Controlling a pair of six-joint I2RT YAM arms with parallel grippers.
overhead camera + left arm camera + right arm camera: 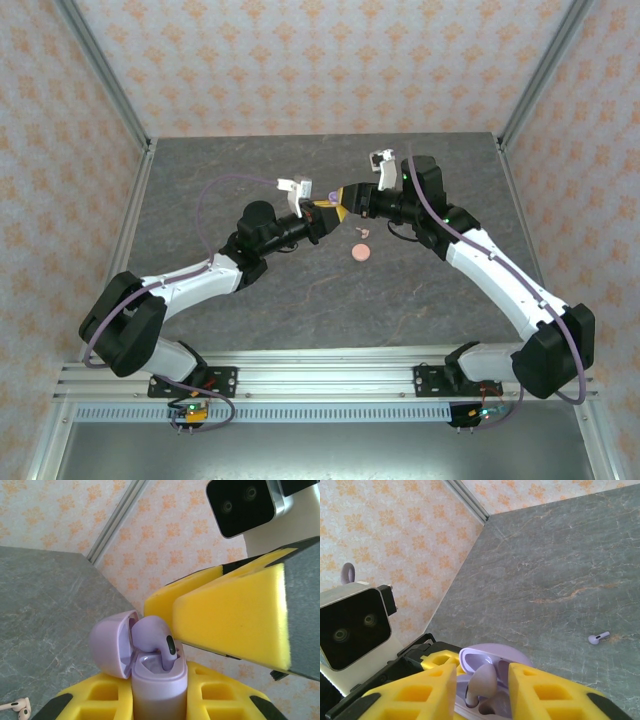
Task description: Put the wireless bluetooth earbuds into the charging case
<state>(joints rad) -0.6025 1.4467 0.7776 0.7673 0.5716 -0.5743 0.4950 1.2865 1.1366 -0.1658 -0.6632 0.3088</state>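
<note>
The left hand (pixel 160 699) is clamped on the open pale purple charging case (pixel 159 682). A purple earbud (pixel 152 635) sits stem-down in the case, between the right hand's (pixel 482 692) parted fingers. Another purple earbud (pixel 599 639) lies on the desk (pixel 560 555), well apart from that hand.

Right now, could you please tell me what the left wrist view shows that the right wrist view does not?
The left wrist view adds a pink earbud lying on the table at its lower left corner. The right wrist view adds a loose purple earbud lying on the table off to the right. Both share the open purple case with a protruding earbud standing in it, stem down, with the patterned wall behind.
</note>
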